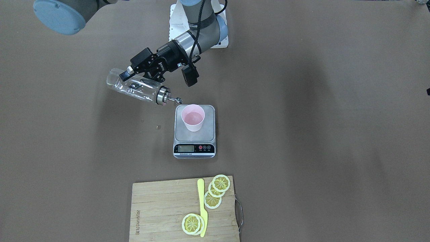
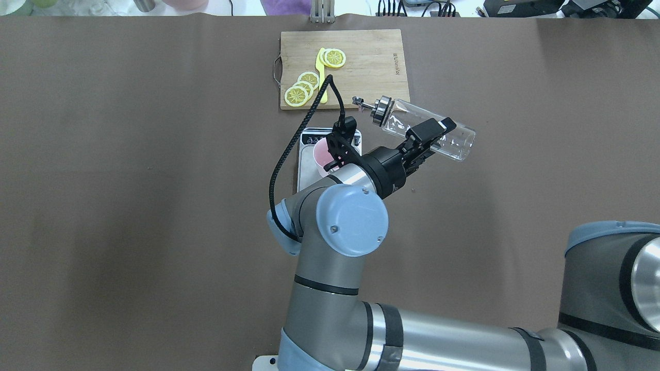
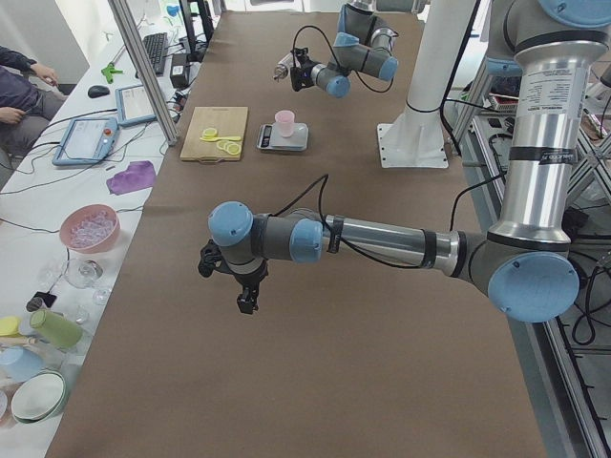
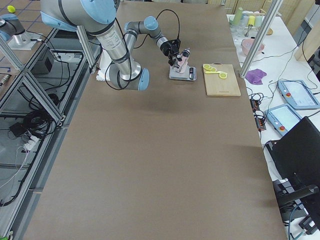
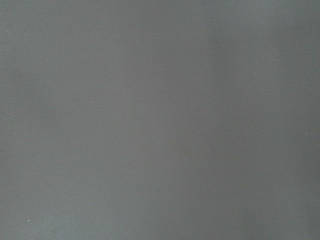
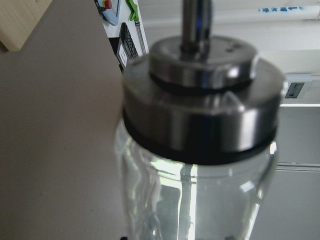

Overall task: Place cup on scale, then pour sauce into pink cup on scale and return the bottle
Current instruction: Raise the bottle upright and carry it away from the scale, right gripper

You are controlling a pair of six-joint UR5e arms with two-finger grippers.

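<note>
Right claw (image 1: 136, 78) clenched on tilted bottle (image 1: 144, 91), spout near cup (image 1: 192, 117) standing on scale (image 1: 209, 129). Left claw (image 3: 245, 301): empty; whether open or closed cannot be told. Brown tabletop (image 1: 302, 134) also carries cutting board (image 1: 161, 208).

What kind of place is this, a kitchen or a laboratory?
Probably a robotics laboratory: grey robot arms work at a brown-covered table with aluminium frame posts, and blue-edged control tablets lie on a side bench.
</note>
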